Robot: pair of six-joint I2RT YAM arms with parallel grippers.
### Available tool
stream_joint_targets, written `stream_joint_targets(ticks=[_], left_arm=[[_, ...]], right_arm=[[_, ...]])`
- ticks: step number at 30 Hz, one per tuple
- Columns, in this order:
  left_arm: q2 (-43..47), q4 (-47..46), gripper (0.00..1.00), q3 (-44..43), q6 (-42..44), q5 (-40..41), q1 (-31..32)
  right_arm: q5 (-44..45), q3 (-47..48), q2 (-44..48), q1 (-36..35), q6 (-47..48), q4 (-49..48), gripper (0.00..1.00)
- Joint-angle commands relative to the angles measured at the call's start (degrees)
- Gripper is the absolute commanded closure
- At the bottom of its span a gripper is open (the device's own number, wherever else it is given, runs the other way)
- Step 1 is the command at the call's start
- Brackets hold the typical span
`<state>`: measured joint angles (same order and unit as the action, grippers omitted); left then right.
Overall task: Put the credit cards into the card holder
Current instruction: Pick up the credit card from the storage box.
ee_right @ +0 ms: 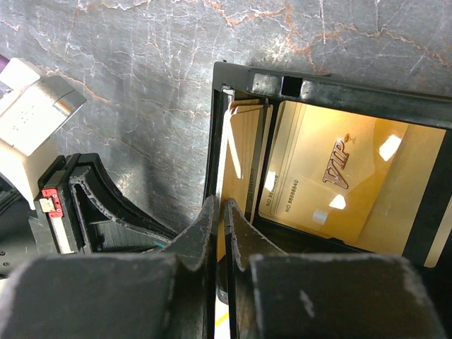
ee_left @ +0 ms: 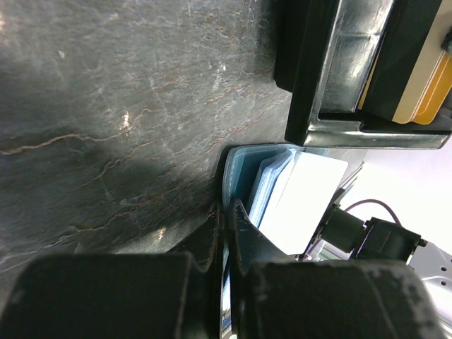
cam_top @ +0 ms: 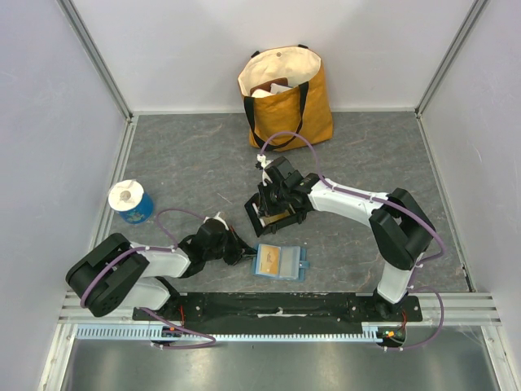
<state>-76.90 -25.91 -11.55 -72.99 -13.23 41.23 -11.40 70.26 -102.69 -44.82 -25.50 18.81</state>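
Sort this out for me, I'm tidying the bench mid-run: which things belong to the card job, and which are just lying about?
Part of the job: credit cards, card holder, black tray holding cards.
Just lying about: yellow tote bag, blue and white roll.

Your top view looks down from above the near edge of the worktop; both wrist views sit close, sharing the black tray.

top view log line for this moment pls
left claw: shut on wallet edge | right claw: shut on card in tray | wallet: open, another card inside
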Motion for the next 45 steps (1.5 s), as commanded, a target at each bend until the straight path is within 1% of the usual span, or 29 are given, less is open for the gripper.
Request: stream_joint_targets(ticks=[1, 21, 23, 26, 30, 32, 36, 40, 45], left_arm=[[-1.93, 5.70, 0.98, 0.65, 4.17, 1.19, 0.07], [-2.81, 5.52, 0.98, 0.39, 4.26, 0.75, 0.07], [-2.90, 5.52, 0.98, 0.30, 4.17, 0.58, 0.08], [-2.90, 5.52, 0.98, 0.30, 4.35, 0.67, -0.01], [-2.81, 5.52, 0.98, 0.39, 4.35, 0.67, -0.01], [-2.64, 5.52, 0.98, 0.48, 4.09, 0.75, -0.01], [-2.37, 5.52, 0.98, 0.65, 4.17, 0.75, -0.01], [-2.37, 5.52, 0.98, 0.57, 4.17, 0.58, -0.01], [-2.28, 5.52, 0.98, 0.57, 4.44, 0.49, -0.01]], right_arm=[[-3.36, 1.99, 2.15, -0.01, 0.10, -2.19, 0.91], [-7.76, 1.81, -0.22, -0.01, -1.40, -3.34, 0.85], [-7.50, 1.81, -0.40, -0.01, -1.49, -3.43, 0.91], [-6.80, 1.72, -0.23, -0.01, -1.49, -3.34, 0.92], [-3.29, 1.37, 1.61, -0.01, -1.23, -3.43, 0.96], [0.13, 1.20, 3.02, -0.01, -0.96, -3.34, 1.00], [3.66, 1.46, 4.43, -0.01, -0.17, -2.64, 1.00], [10.07, 1.28, 6.62, -0.62, 0.36, -1.93, 1.00], [18.24, 0.76, 13.47, -0.62, 2.90, 0.96, 1.00]])
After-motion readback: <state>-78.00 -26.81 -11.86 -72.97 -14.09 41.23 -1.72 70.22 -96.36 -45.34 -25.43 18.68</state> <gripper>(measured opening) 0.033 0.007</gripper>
